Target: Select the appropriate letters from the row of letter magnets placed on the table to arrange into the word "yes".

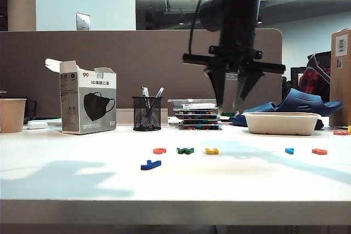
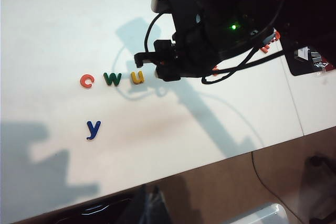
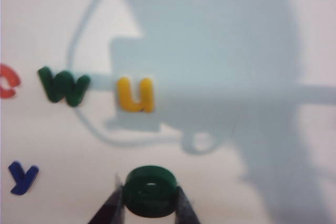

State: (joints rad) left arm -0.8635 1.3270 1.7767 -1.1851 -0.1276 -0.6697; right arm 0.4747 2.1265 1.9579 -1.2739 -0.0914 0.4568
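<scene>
My right gripper (image 1: 230, 111) hangs above the white table (image 1: 66, 179), behind the row, shut on a dark green rounded letter (image 3: 151, 190). Below it lie a red-orange c (image 1: 159, 150), a green w (image 1: 185, 150) and a yellow u (image 1: 211, 150). A dark blue y (image 1: 150, 164) lies apart, nearer the front edge. A light blue letter (image 1: 289, 150) and another red-orange letter (image 1: 319, 151) lie further right. My left gripper (image 2: 151, 205) is outside the exterior view. It sits high over the table's front edge, its dark fingers together with nothing between them.
Along the back stand a paper cup (image 1: 12, 114), a mask box (image 1: 88, 102), a mesh pen holder (image 1: 146, 113), a low stack of trays (image 1: 198, 114), a shallow white dish (image 1: 282, 123) and a blue slipper (image 1: 299, 102).
</scene>
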